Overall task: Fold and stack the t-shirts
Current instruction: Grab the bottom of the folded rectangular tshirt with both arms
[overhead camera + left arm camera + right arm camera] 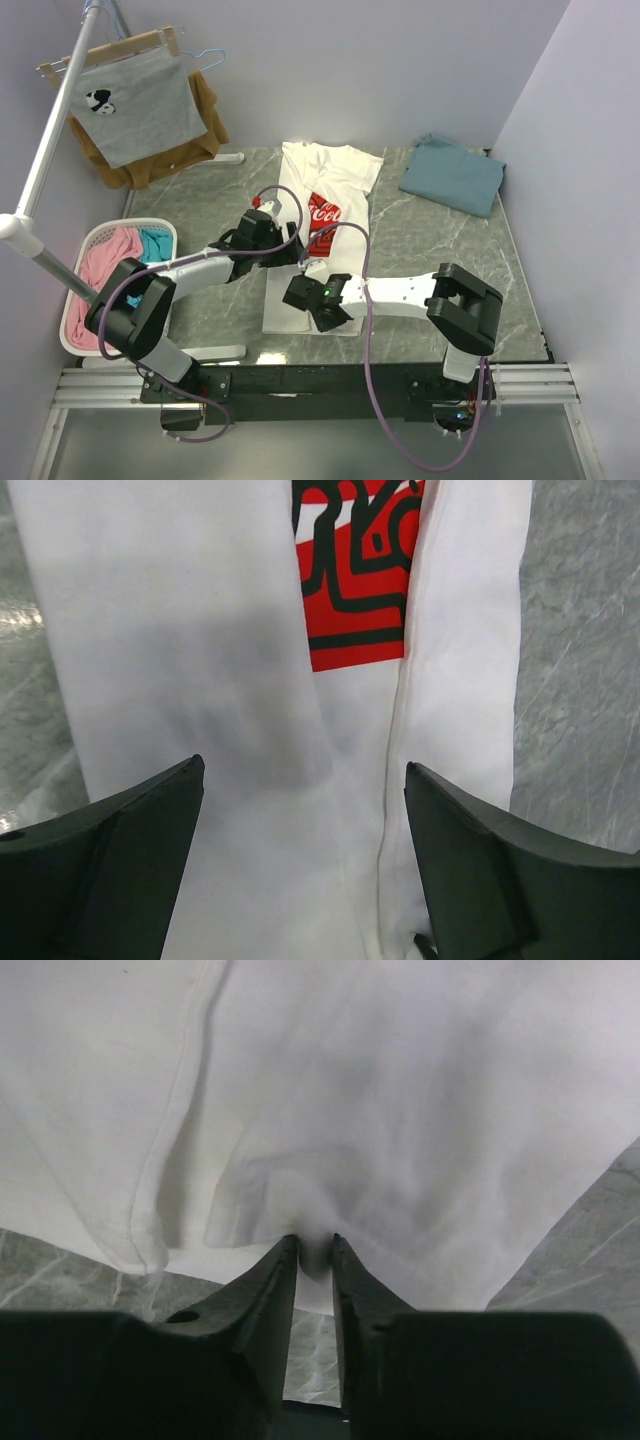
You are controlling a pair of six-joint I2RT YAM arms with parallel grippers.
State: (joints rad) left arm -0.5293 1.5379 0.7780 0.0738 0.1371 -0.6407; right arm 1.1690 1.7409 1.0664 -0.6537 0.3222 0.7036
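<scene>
**A:** Status on the fold?

**B:** Mid-fold on the white t-shirt [335,180]. It lies flat on the table [450,270] with both long sides turned in, so it's a narrow strip. My read is that the lengthwise fold is done and the crosswise fold is the step in hand.

**A:** Jaws?

**B:** Right gripper [315,1245] is clenched on a pinch of the bottom hem [210,1245]. Cloth bunches between the tips and the rest of the shirt spreads out ahead of them. Left gripper [303,772] is released, jaws wide, hanging over the shirt body. The red logo [355,590] sits just ahead of its tips, and a turned-in edge runs down between the jaws.

**A:** Next?

**B:** I'd say the left comes down and pinches the hem beside the right. Then both lift and carry it forward over the logo toward the collar. A one-sided lift would likely skew the fold.

**A:** Teal t-shirt?

**B:** The teal t-shirt [455,175] is well ahead and to the right of both jaws, at the far corner. It looks folded already. Stacking isn't done yet.
</scene>
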